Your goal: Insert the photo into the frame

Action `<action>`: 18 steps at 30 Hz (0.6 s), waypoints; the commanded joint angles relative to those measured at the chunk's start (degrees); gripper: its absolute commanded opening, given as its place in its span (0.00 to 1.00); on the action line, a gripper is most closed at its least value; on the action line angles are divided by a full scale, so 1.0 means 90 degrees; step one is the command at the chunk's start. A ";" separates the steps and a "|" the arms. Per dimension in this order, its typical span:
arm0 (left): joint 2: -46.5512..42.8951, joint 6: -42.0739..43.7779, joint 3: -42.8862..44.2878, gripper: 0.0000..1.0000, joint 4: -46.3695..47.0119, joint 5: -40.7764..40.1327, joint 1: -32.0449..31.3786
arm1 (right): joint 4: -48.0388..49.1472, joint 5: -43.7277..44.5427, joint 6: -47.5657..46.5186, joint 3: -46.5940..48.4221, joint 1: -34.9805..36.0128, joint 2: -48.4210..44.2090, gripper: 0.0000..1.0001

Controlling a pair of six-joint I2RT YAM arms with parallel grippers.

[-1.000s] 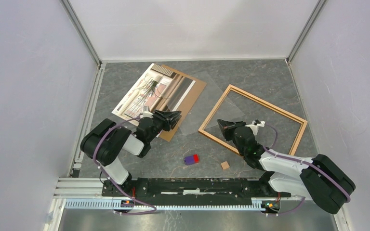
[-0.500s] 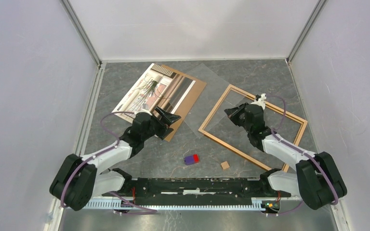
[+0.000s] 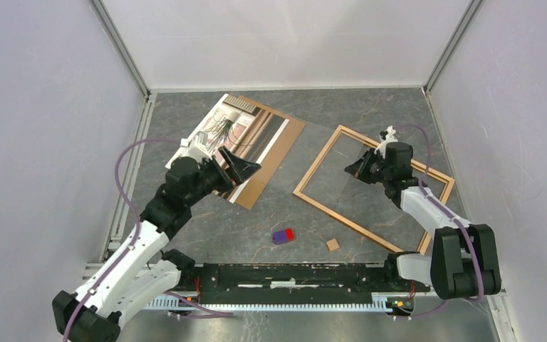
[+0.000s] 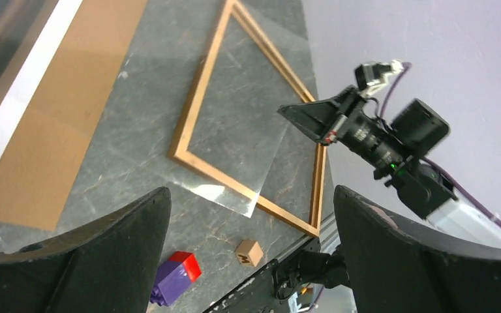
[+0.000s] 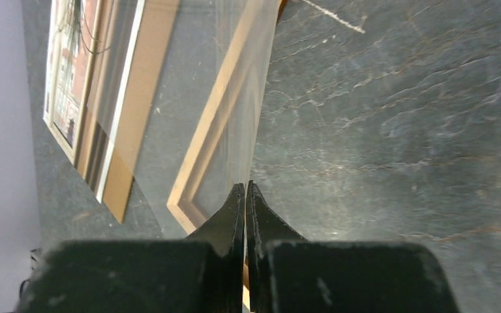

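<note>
Left of the frame [image 3: 318,159], the photo [image 3: 217,132] partly on backing board [image 3: 274,146]

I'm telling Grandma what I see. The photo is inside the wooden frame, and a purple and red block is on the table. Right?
No. The top view shows the photo lying on the brown board, left of the frame, not inside it. The purple and red block is on the table.
</note>
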 commanded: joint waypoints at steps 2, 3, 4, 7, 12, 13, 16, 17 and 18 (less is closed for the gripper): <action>0.0176 0.1847 0.1369 1.00 -0.1296 0.0660 -0.0006 | -0.1371 -0.0823 -0.1687 0.0737 -0.0492 -0.0069 0.00; 0.0230 0.2020 0.1535 1.00 -0.1483 0.0722 -0.0011 | -0.1565 -0.0929 -0.1837 0.0811 -0.0560 -0.0011 0.00; 0.0286 0.2169 0.1753 1.00 -0.1616 0.0793 -0.0004 | -0.1699 -0.1071 -0.1987 0.0874 -0.0625 0.0074 0.00; 0.0375 0.2626 0.2270 1.00 -0.1953 0.0927 -0.0010 | -0.2010 -0.1500 -0.2327 0.0971 -0.0656 0.0345 0.00; 0.0484 0.2703 0.2773 1.00 -0.1795 0.1065 -0.0021 | -0.2179 -0.2020 -0.2912 0.0941 -0.0832 0.0378 0.00; 0.0550 0.2643 0.2862 1.00 -0.1727 0.1157 -0.0023 | -0.2270 -0.1971 -0.3005 0.0971 -0.0875 0.0361 0.00; 0.0915 0.2582 0.3177 1.00 -0.1514 0.1538 -0.0146 | -0.2776 -0.1824 -0.3433 0.1208 -0.0991 0.0370 0.00; 0.1039 0.2707 0.3322 1.00 -0.1539 0.1571 -0.0187 | -0.2905 -0.1779 -0.3563 0.1273 -0.1036 0.0372 0.00; 0.1138 0.2829 0.3457 1.00 -0.1654 0.1513 -0.0236 | -0.2991 -0.1754 -0.3682 0.1303 -0.1089 0.0381 0.00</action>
